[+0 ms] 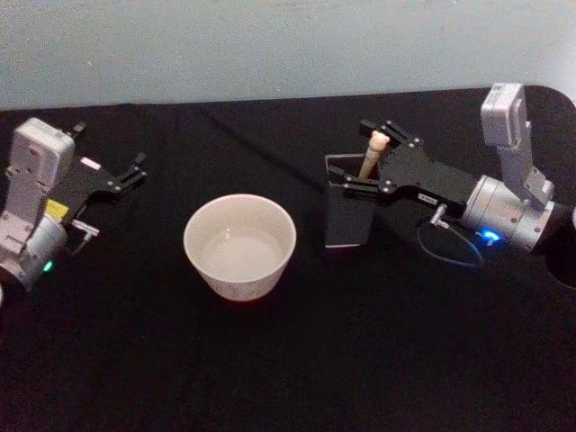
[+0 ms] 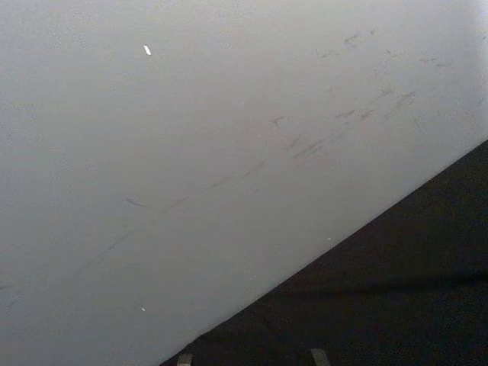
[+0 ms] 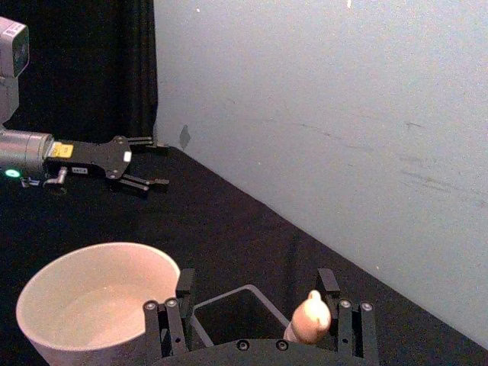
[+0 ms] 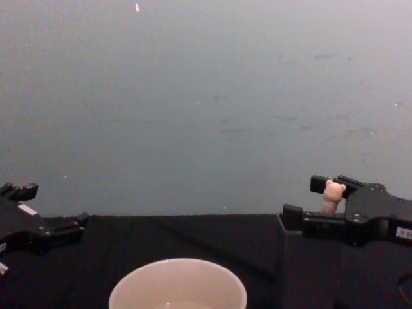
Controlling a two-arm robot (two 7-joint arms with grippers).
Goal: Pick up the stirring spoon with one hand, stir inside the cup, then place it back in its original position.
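The cup [image 1: 240,247] stands nearest the robot, at table centre. Just to its right stands the dark holder [image 1: 347,214], with the stirring spoon [image 1: 373,153] upright inside. The right gripper [image 1: 362,153] hovers over the holder, fingers spread wide either side of the spoon handle, not gripping. The left gripper [image 1: 139,170] rests parked at far left, fingers apart.

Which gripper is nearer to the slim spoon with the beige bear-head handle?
Right. The right gripper is open around the spoon, which stands in the dark grey square holder. The left gripper hangs far off, beyond the off-white cup.
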